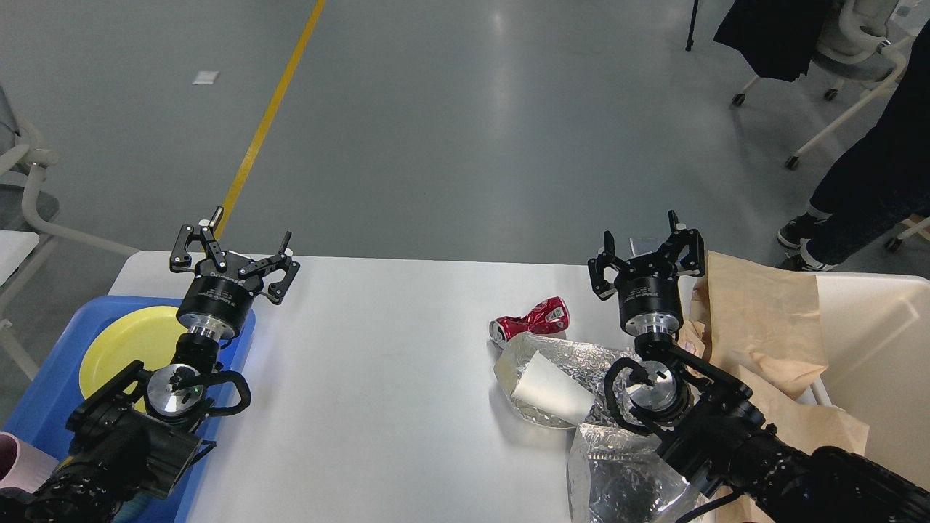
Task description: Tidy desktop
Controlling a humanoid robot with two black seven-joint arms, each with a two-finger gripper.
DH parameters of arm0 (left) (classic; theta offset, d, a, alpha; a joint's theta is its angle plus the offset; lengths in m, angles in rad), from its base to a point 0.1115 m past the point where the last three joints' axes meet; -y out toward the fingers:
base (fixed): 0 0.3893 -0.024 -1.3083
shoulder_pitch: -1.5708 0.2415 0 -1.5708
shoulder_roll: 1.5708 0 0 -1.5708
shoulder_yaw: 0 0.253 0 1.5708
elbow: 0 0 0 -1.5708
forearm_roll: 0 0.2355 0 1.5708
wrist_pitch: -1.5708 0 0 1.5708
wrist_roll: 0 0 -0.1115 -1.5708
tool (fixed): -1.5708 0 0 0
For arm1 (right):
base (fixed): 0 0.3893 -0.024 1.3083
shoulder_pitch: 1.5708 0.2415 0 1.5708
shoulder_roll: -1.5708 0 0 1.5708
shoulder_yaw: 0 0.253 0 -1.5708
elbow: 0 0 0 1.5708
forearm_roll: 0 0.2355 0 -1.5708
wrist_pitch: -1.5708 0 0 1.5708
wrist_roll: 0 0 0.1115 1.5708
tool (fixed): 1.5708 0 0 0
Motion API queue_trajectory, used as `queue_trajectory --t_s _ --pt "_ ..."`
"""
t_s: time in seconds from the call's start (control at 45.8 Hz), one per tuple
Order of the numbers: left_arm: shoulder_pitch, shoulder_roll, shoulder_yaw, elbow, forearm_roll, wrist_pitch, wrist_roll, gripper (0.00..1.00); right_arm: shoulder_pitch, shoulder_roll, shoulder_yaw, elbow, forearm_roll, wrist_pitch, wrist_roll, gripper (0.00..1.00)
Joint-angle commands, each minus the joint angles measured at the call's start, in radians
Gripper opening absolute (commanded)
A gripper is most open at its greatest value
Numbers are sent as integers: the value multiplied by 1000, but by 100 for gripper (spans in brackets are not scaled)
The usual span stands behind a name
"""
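on the white desktop (392, 363), the left gripper (234, 250) and right gripper (645, 247) hover spread wide, holding nothing.

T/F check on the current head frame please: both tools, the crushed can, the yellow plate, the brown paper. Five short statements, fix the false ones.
1. Both the left tool and the right tool are open and hold nothing. True.
2. The crushed red can lies in the blue tray. False: it lies on the white desktop, right of centre, next to the crumpled foil wrapper.
3. The yellow plate sits in the blue tray. True.
4. The right tool is clamped on the can. False: it is open and apart from the can.
5. The brown paper lies at the left end of the desktop. False: it is at the right end, over the edge of the cream bin.
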Motion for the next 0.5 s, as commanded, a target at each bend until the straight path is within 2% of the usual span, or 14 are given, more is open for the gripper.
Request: queue_trajectory --t_s 0.0,0.481 --pt "4 2 2 -1 0 -1 -1 100 0 0 0 1 0 0 0 100" --pt "12 2 -1 -1 2 -1 -1 100 0 2 2 -5 0 0 2 100"
